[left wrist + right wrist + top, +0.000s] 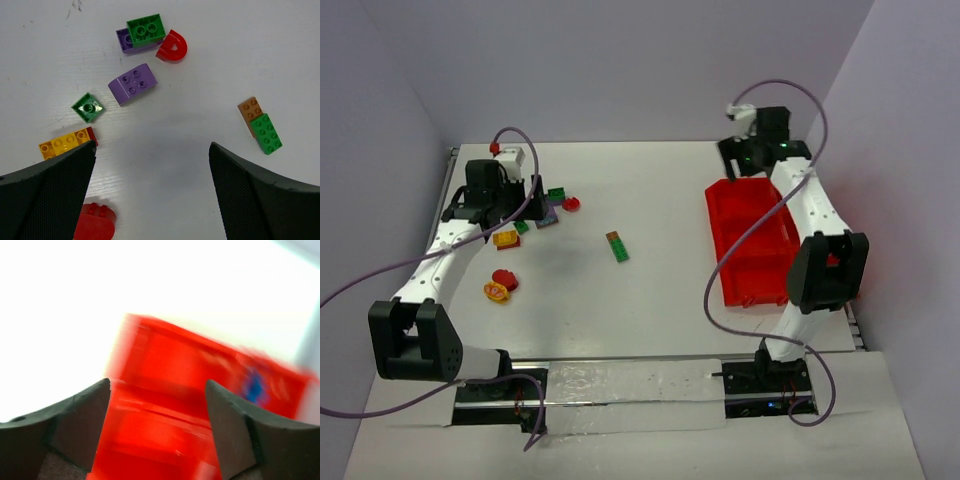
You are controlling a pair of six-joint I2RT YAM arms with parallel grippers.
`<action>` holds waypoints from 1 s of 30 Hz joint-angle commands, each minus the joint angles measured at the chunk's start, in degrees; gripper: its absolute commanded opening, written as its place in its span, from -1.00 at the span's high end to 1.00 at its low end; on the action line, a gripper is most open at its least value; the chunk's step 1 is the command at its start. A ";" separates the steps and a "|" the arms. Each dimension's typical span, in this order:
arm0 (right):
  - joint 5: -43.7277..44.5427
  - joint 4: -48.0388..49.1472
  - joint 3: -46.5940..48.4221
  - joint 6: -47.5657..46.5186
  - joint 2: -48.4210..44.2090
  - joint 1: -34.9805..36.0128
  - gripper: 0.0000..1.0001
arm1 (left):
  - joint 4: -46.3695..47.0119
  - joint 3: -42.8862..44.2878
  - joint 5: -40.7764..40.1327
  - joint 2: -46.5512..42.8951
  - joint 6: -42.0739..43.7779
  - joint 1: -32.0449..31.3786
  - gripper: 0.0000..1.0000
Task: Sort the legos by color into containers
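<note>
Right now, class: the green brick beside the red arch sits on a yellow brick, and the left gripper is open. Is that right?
Not quite. The left wrist view shows the green brick beside the red arch sitting on a purple brick, not a yellow one. The left gripper is indeed open.

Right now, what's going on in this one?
The job is sorting Lego bricks into a red divided tray. The left gripper hangs open and empty over loose bricks: a purple curved brick, a small green square and a yellow brick among them. The right gripper is open over the tray, holding nothing. A blue blur in one compartment may be a brick.
</note>
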 commanded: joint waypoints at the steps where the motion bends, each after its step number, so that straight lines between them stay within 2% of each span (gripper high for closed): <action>1: -3.47 -1.11 -2.84 9.66 -2.67 11.64 -0.75 | 1.69 -0.15 0.59 -2.13 -0.52 1.46 -0.98; 2: -0.63 -0.41 -3.54 13.15 -1.41 16.58 -0.75 | 1.56 -0.28 0.40 -2.32 -0.26 1.66 -0.98; 4: 1.83 -0.16 -3.32 15.39 0.66 21.07 -0.75 | 1.67 -0.46 0.28 -2.78 0.03 1.87 -0.99; 7: 2.73 -2.40 -1.03 18.56 5.72 26.57 -0.55 | 1.83 -1.07 -0.09 -3.18 0.43 1.93 -0.98; 10: 4.40 -4.68 0.91 20.03 10.40 32.02 -0.46 | 2.15 -1.66 -0.69 -3.39 0.90 1.96 -0.98; 15: 5.50 -6.57 3.00 23.39 16.53 35.20 -0.39 | 2.60 -2.37 -0.20 -3.45 0.84 1.87 -0.98; 23: 0.99 -8.61 8.48 24.80 20.10 36.43 -0.59 | 3.06 -2.60 0.55 -2.54 0.76 1.89 -0.98; 30: 0.40 -9.73 11.87 25.65 23.40 38.66 -0.59 | 3.44 -2.65 0.92 -2.04 0.75 1.96 -0.99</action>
